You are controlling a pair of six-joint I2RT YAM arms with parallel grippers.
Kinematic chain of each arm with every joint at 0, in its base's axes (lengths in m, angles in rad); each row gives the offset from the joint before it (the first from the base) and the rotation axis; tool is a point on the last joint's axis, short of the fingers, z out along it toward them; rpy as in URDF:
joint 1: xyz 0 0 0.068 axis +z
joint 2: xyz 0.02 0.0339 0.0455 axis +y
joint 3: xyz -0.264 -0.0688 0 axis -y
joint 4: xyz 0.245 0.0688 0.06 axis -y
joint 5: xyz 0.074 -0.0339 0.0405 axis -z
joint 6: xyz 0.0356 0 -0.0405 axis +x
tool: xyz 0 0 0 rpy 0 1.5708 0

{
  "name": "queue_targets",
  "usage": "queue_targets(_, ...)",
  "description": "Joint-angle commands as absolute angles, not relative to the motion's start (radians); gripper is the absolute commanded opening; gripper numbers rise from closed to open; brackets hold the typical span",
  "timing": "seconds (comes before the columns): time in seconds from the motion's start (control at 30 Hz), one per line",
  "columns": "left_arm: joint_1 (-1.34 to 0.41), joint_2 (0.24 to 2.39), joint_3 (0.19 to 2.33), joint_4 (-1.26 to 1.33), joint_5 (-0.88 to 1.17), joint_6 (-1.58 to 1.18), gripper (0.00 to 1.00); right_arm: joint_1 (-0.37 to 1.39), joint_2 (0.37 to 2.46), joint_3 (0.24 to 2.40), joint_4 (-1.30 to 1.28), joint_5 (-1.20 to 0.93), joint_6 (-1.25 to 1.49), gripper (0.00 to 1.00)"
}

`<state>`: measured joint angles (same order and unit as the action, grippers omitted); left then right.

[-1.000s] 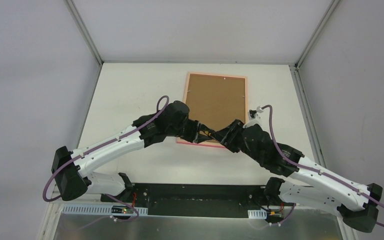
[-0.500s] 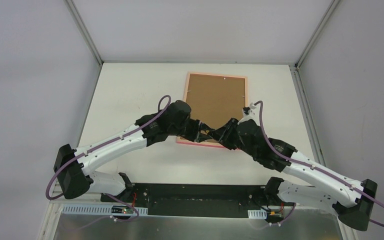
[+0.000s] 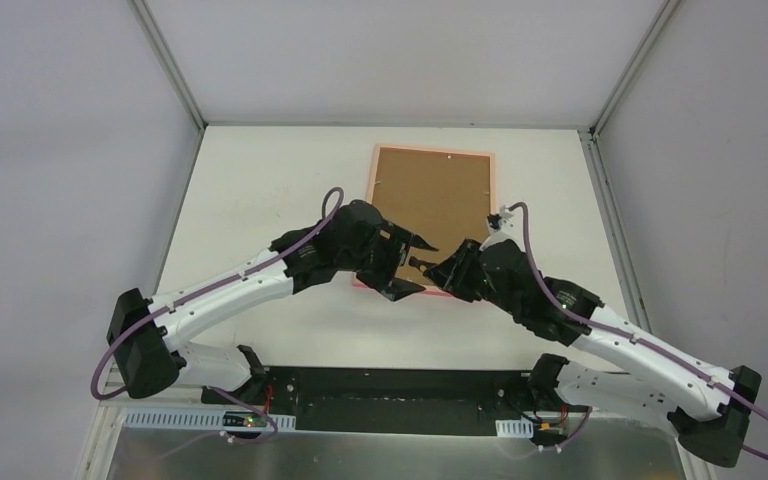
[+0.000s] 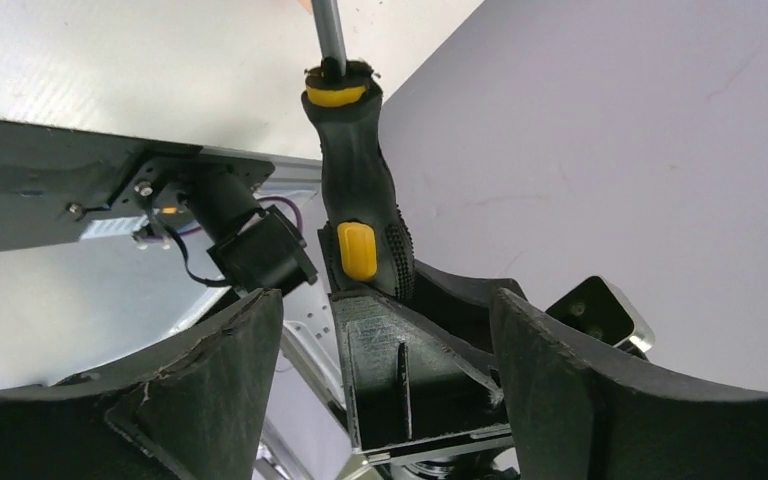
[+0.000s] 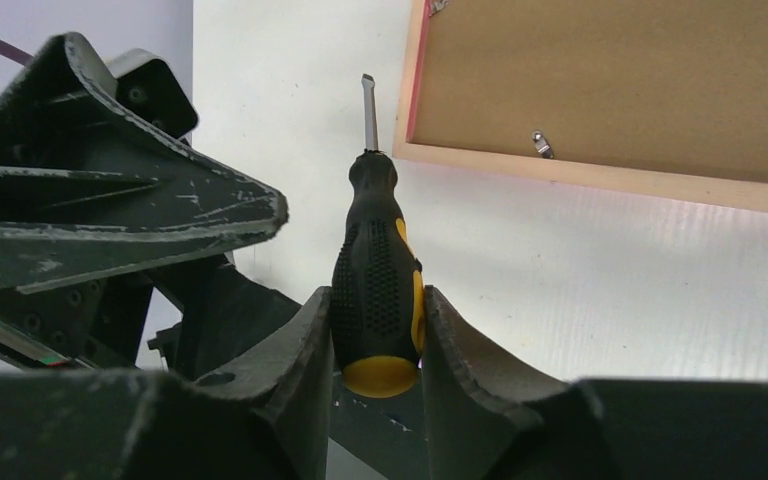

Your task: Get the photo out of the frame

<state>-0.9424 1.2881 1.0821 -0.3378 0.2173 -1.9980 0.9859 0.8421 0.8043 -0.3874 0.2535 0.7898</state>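
Note:
The frame (image 3: 432,200) lies face down at the table's far middle, brown back up inside a thin pink border. The photo is hidden beneath that board. Near the frame's front edge, my right gripper (image 3: 440,270) is shut on the handle of a black and yellow screwdriver (image 5: 375,270), whose blade points past the frame's (image 5: 610,80) pink corner. A small metal tab (image 5: 540,143) shows on the board. My left gripper (image 3: 412,265) stands open, its fingers (image 4: 230,380) spread on either side of the right gripper's tip and the screwdriver (image 4: 360,200), touching neither.
The white table (image 3: 260,190) is bounded by grey walls with metal corner posts (image 3: 170,65). Both arms meet over the frame's near edge. The arm bases and a black rail (image 3: 390,390) lie along the table's front.
My left gripper has opened and let go of the screwdriver. My right gripper now holds it alone, and the right arm has shifted slightly left.

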Motion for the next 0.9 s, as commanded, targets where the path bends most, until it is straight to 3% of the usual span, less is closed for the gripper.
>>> queue_targets(0.0,-0.918,1.217,1.069,-0.361,0.199,-1.853,0.78,0.98,0.796,0.858,-0.441,0.261,0.758,0.0)
queue_targets(0.2,-0.791,1.076,1.097,-0.558,0.1,-1.354,0.87,0.96,0.773,0.924,-0.662,0.233,0.737,0.0)
queue_targets(0.33,-0.715,1.077,1.151,-0.625,0.163,-1.031,0.81,0.947,0.757,0.983,-0.777,0.17,0.712,0.0)
queue_targets(0.53,-0.745,1.14,1.203,-0.607,0.257,-0.641,0.79,0.873,0.829,1.109,-0.927,-0.021,0.672,0.0)
queue_targets(0.73,-0.75,1.128,1.145,-0.538,0.172,-0.534,0.76,0.652,0.953,1.174,-0.993,-0.282,0.586,0.0)
queue_targets(0.87,-0.741,1.194,1.191,-0.581,0.083,-0.586,0.76,0.591,1.059,1.272,-1.052,-0.274,0.545,0.0)
